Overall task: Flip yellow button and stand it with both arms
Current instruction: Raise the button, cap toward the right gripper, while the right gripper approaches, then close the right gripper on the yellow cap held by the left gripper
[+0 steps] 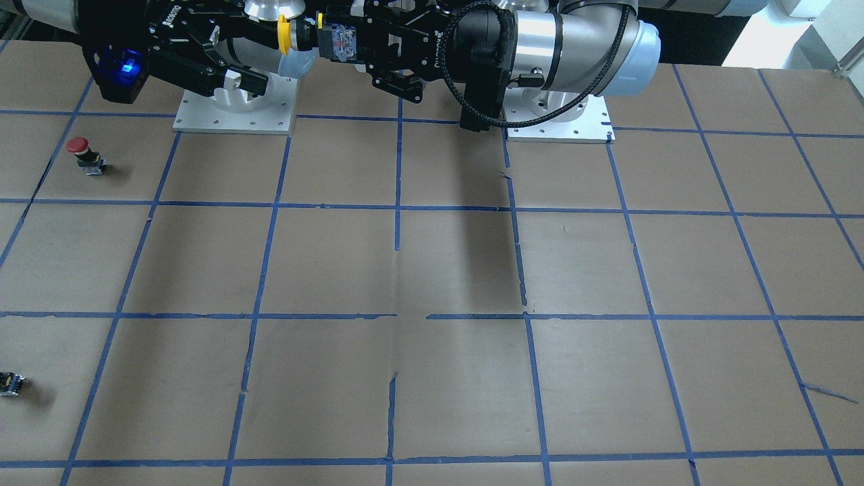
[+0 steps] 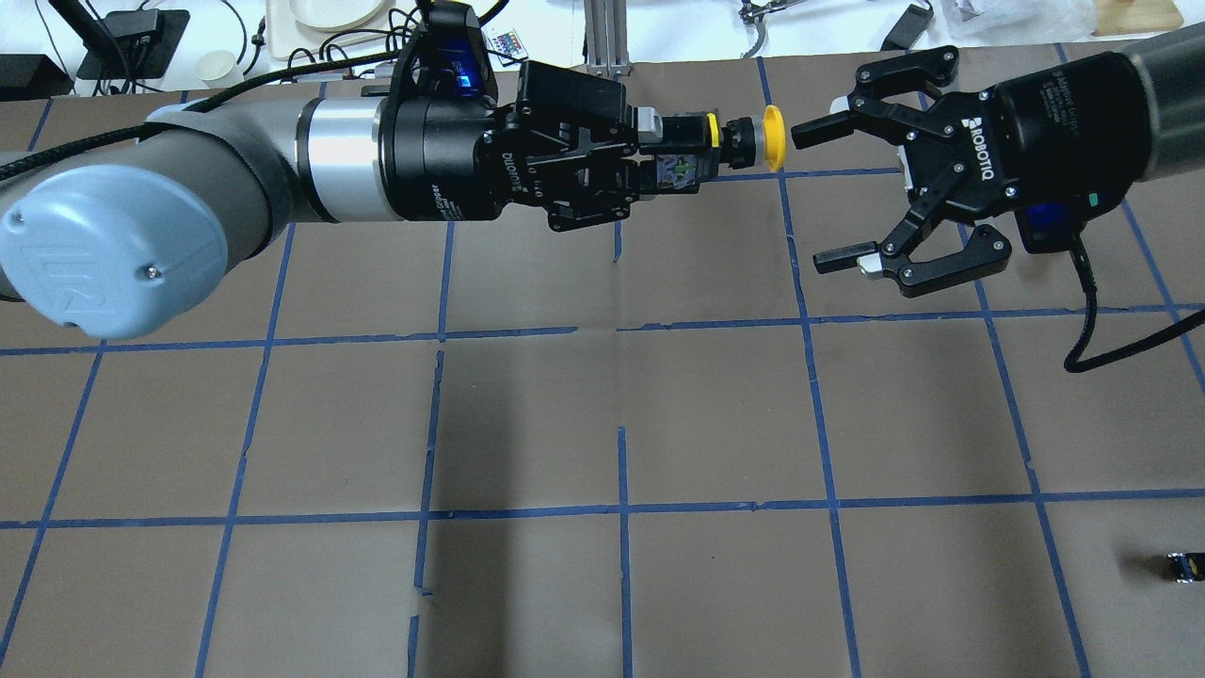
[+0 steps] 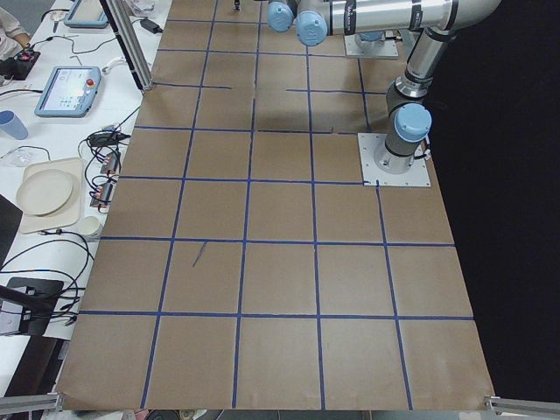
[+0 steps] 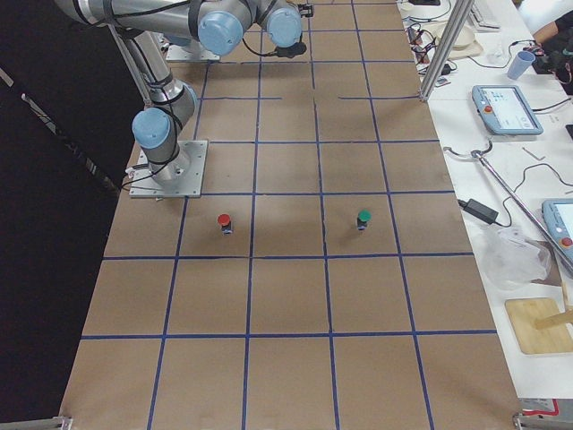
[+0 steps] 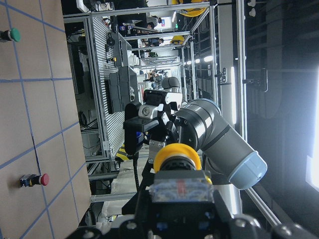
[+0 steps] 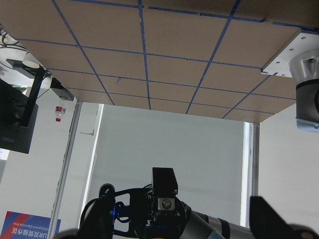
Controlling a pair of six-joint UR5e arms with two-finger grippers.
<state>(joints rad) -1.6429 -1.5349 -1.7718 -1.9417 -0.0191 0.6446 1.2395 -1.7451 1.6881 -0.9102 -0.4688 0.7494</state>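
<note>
The yellow button (image 2: pixel 753 141) is held level in the air, its yellow cap (image 1: pixel 284 34) pointing at my right gripper. My left gripper (image 2: pixel 680 151) is shut on its grey block base (image 1: pixel 339 42). My right gripper (image 2: pixel 817 196) is open and empty, its upper fingertip just beside the cap and not touching it. In the front view the right gripper (image 1: pixel 260 50) is at the left. The left wrist view shows the cap (image 5: pixel 177 157) above the block, with the right gripper (image 5: pixel 152 117) beyond it.
A red-capped button (image 1: pixel 84 154) stands on the brown table, also in the right side view (image 4: pixel 224 221). A green-capped button (image 4: pixel 363 218) stands near it. The small block (image 2: pixel 1181 567) at the front view's left edge is the green-capped button's base. Both arm base plates (image 1: pixel 235 111) are bolted to the table.
</note>
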